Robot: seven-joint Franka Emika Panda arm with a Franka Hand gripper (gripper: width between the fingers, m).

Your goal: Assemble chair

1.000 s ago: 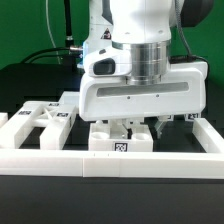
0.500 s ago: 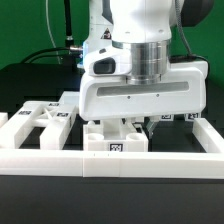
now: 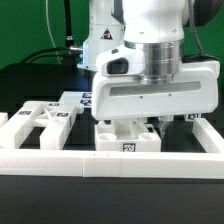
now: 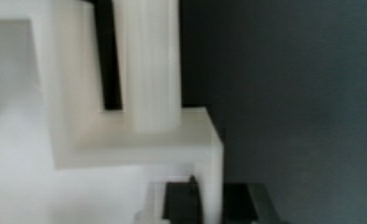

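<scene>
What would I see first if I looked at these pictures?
The big white robot arm fills the middle of the exterior view, bending low over a small white chair piece with a black-and-white tag. At the exterior view's left lies an H-shaped white piece, behind the low white wall across the front.

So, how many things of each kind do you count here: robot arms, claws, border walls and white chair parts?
Robot arm: 1
Claw: 1, shut
Border wall: 1
Chair parts: at least 3; the arm may hide more
Total: at least 6
</scene>
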